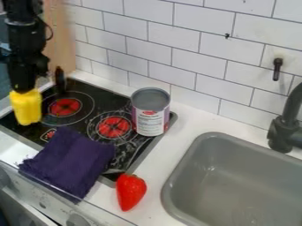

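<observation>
From where I stand, the black tool [24, 91] hangs at the left side of the stovetop [128, 158], with a yellow plastic object [26, 108] in its grip. It looks closed on the object's upper end, opened only as far as that thickness needs, and the rest points down, roughly upright, near the stove's left edge. I can't tell whether its bottom touches anything.

To the right, a metal food can [150, 112] stands upright towards the stove's back right corner, just beside a red burner [114, 126]. A folded dark purple cloth [69, 162] lies across the front of the stove, and a red toy strawberry [130, 191] rests on the white counter [154, 172], between the stovetop and the grey sink [208, 137].

I'd judge this to be the carrying or placing stage, with the grasp made and the release not yet done. Any sideways move from here calls for a steady grip and enough height to clear the cloth and the can; setting the object down calls for lowering it gently before letting go.
</observation>
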You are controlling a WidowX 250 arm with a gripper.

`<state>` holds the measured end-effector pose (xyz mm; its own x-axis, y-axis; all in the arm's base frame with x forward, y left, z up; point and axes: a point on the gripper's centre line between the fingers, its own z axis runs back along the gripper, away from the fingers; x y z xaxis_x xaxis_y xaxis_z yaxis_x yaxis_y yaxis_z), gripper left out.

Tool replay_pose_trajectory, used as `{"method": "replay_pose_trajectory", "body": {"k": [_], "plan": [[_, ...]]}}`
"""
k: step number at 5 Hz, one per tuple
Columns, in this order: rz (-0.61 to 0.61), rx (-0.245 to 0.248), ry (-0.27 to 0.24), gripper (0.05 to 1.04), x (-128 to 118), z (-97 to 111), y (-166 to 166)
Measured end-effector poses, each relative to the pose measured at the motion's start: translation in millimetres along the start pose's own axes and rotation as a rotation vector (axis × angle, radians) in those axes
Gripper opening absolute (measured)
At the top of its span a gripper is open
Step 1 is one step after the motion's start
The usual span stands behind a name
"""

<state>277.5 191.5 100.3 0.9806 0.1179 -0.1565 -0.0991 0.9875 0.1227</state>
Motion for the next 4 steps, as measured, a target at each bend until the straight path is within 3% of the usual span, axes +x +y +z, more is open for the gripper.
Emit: {"method": "replay_pose_trajectory", "body": {"k": [2,4], "plan": [[0.079,0.021,0.038,0.108,-21,5,23],[0.087,0.010,0.065,0.108,-36,-4,41]]}}
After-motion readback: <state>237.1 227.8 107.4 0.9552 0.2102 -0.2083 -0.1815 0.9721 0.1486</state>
